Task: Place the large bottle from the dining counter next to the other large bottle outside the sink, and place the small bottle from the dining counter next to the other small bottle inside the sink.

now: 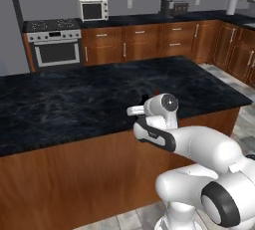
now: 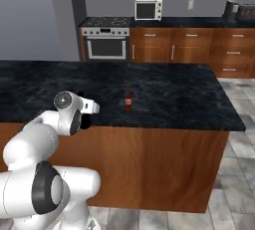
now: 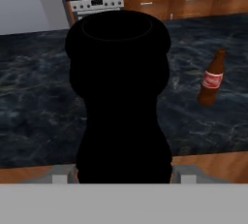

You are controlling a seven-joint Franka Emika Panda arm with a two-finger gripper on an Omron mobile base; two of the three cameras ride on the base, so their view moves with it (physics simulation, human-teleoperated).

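The large bottle stands as a near-black shape right in front of the hand camera, filling the space between the fingers. My gripper is shut on the large bottle at the near edge of the dining counter. The small bottle, brown with a red label, stands upright on the black stone top a little to the right and farther in. From the right base it shows as the small bottle just right of my hand. The sink's edge just shows at the far right of the left base view.
Behind the island a back counter carries a white microwave and a toaster, with a steel oven at the left. Wood cabinets run down the right side. Tiled floor lies to the right of the island.
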